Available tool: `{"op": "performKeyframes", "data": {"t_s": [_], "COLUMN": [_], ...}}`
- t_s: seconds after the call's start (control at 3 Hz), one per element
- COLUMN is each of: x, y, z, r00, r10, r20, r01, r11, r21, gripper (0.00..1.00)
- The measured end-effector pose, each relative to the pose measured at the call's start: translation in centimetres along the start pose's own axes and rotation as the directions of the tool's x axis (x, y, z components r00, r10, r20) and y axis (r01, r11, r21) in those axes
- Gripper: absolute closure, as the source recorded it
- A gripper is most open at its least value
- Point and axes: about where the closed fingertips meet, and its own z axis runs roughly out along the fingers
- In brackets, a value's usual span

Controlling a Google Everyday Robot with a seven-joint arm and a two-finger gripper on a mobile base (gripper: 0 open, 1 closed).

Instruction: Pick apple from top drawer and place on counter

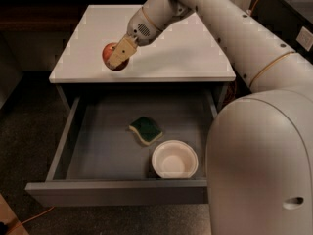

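The red apple (108,53) is in my gripper (117,58), over the front left part of the white counter (186,53); it is held up off the surface. The gripper is shut on the apple, one tan finger (122,52) across its front. My white arm reaches in from the upper right. The top drawer (98,146) stands pulled open below the counter, showing its deep grey interior.
A green-and-yellow sponge (145,129) lies in the drawer's middle and a white bowl (174,159) in its front right part. My robot body (264,165) fills the right side. An orange cable (29,218) runs on the dark floor at lower left.
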Motion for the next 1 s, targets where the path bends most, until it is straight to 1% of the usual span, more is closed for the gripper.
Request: {"op": "performKeyframes", "data": {"t_s": [0.33, 0.67, 1.0], "x": [0.0, -0.1, 0.5], "y": [-1.0, -2.7, -4.5], "z": [0.0, -0.3, -0.6], "r00": [0.997, 0.983, 0.954], "r10": [0.076, 0.186, 0.299], "r20": [-0.004, 0.004, 0.007], "r01": [-0.076, -0.184, -0.293], "r11": [0.9952, 0.9701, 0.9314], "r21": [0.062, 0.158, 0.216], "gripper": [1.0, 1.0, 1.0]}}
